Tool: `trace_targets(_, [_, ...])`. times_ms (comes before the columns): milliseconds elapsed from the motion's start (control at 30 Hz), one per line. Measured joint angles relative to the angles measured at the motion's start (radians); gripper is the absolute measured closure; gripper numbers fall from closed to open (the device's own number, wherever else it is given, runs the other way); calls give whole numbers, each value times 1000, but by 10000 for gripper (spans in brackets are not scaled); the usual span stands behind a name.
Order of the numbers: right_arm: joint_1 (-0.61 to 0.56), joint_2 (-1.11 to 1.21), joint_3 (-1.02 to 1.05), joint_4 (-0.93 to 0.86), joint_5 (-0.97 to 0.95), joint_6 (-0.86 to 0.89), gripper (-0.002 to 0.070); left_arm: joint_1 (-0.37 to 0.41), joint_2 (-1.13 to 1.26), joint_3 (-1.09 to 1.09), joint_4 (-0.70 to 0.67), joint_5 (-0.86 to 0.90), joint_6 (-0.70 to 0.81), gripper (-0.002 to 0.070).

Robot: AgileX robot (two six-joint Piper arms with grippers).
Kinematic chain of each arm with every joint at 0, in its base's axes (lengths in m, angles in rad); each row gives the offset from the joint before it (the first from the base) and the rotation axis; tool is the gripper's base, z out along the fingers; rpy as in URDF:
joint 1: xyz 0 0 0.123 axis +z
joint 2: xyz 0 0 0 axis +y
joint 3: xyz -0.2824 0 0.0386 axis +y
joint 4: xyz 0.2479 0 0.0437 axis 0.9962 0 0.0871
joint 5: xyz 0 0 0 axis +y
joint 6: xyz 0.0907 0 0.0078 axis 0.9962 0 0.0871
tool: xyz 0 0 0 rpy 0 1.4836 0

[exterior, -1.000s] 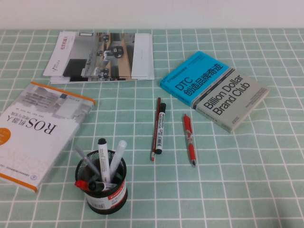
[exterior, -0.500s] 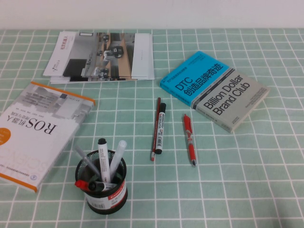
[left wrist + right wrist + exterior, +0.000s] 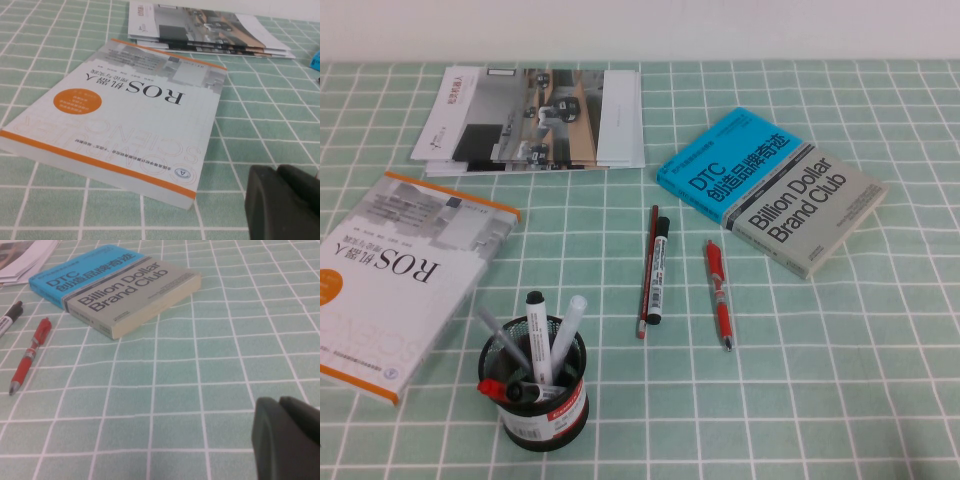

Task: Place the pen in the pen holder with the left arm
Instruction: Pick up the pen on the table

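Observation:
The pen [image 3: 647,280] is a thin maroon stick lying flat mid-table, pressed against the left side of a white marker with a black cap [image 3: 658,270]. The pen holder [image 3: 545,410], a black mesh cup with a red and white band, stands at the front left and holds several pens and markers. The tip of the right arm shows at the bottom right corner of the high view. My left gripper [image 3: 276,172] is shut and empty, low over the cloth beside the ROS book [image 3: 125,115]. My right gripper [image 3: 278,402] is shut and empty over bare cloth. The pen and the holder show in neither wrist view.
A bright red clip pen [image 3: 719,292] lies right of the marker and also shows in the right wrist view [image 3: 30,356]. A blue and grey book [image 3: 770,187] lies at the back right, brochures [image 3: 535,118] at the back left, and the ROS book [image 3: 390,280] at the left.

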Motion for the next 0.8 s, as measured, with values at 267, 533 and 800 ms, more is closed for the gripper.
trace_targets(267, [0,0,0,0,0,0,696,0,0,0,-10,-42,-5,679])
trace_targets(533, [0,0,0,0,0,0,696,0,0,-21,-164,-135,-84,679])
trace_targets(800, [0,0,0,0,0,0,696,0,258,-315,-182,115,-120,679])
